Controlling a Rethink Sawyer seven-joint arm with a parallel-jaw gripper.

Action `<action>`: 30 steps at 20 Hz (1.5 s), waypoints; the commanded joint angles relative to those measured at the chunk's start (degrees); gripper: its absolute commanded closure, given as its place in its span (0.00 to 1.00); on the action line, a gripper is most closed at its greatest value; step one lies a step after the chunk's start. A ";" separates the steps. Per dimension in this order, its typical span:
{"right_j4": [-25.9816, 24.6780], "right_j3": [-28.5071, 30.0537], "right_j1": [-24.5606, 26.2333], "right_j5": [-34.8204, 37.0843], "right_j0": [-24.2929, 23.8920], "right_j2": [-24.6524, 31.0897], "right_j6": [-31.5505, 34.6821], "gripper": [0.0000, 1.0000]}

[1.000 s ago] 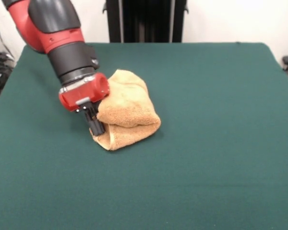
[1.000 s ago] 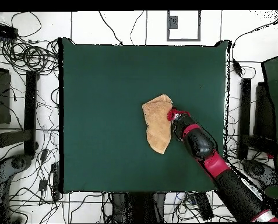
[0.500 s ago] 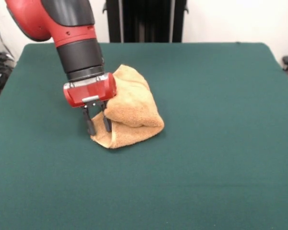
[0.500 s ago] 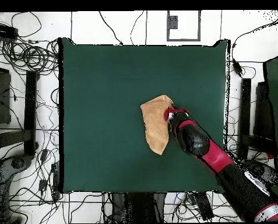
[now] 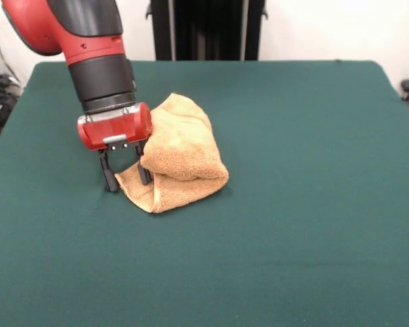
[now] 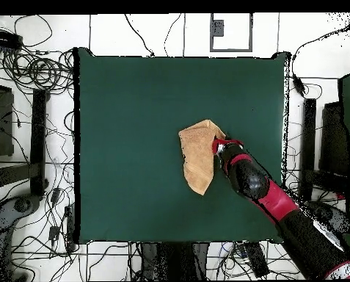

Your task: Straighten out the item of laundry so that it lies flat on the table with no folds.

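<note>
Where overhead hides pincer (image 5: 125, 174), front shows fingers apart astride towel (image 5: 180, 155) edge.

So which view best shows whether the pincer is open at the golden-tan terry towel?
The front view: the pincer stands open, fingers apart at the folded golden-tan terry towel's edge. In the overhead view the arm hides the fingers; only the towel's outline shows.

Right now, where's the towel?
Front view: the folded tan towel lies left of the green table's centre, touching the open gripper on its left.
</note>
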 commanded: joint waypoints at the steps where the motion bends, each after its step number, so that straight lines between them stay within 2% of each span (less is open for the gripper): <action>1: 4.78 -1.92 3.75 -0.89 0.93 -1.81 16.47 0.00; 5: 6.78 -1.29 4.62 -1.66 0.41 -1.19 18.75 0.00; 10: 10.20 0.99 2.99 -0.20 0.85 -1.07 20.58 0.00; 12: 12.35 2.68 1.67 0.80 0.89 -0.58 21.63 0.00; 19: 18.65 10.06 -8.30 2.98 2.96 0.63 24.79 0.00; 23: 20.32 11.41 -10.45 2.73 4.16 0.50 25.79 0.00; 30: 22.24 12.26 -10.37 0.45 5.32 1.37 29.58 0.00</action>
